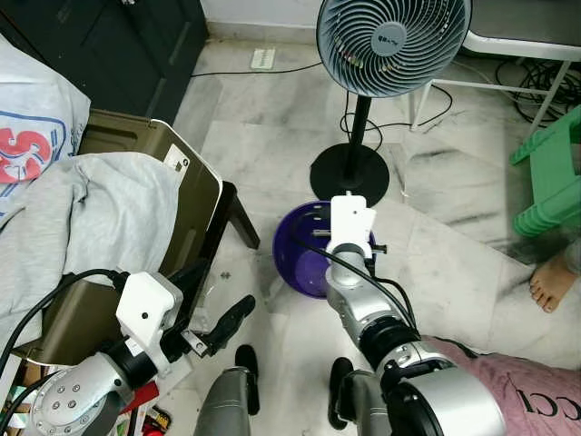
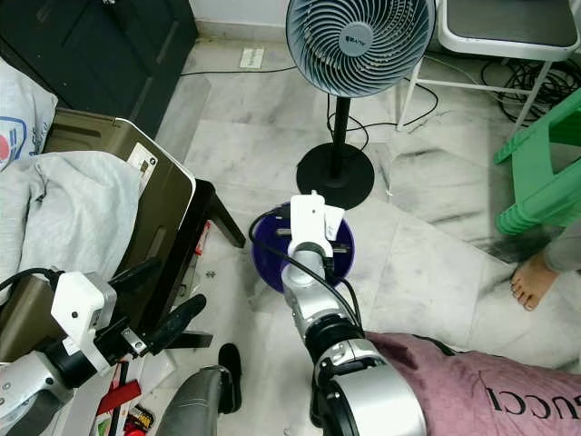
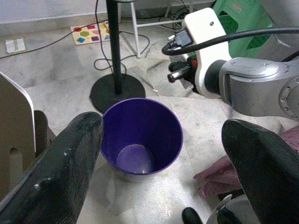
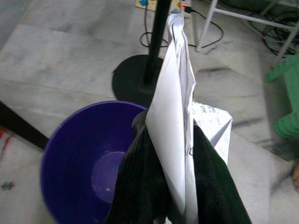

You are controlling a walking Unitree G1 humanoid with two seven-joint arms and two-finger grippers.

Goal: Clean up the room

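At your far left a grey cloth (image 1: 86,227) is draped over an olive-brown box on a dark wooden stand, and a white sack with red print (image 1: 27,127) lies behind it by a black cabinet (image 1: 118,45). Your left gripper (image 1: 213,309) hangs low in front of that box with its two black fingers (image 3: 56,172) spread wide and nothing between them; its wrist view looks between them at the purple bin (image 3: 141,135), which stands upright on the marble floor (image 1: 454,263). Just below, near the picture's bottom edge, you can see the robot's own dark feet (image 1: 247,372). Moving right, your right gripper (image 4: 168,154) is stretched out over the bin's near rim, and its fingers are clamped together on a folded sheet of white paper (image 4: 180,121) with some handwriting on it; the sheet stands up on edge between the pads, above the bin's open mouth and toward the rim nearest the fan. Beyond the bin stands a pedestal fan (image 1: 390,41), its round black base (image 1: 349,173) just past the bin's far rim, cables trailing around it. A pink garment (image 1: 526,391) lies beside the right arm at the bottom right corner. Farther right are a green plastic stool (image 1: 554,177) and a person's bare foot (image 1: 552,282) on the floor.
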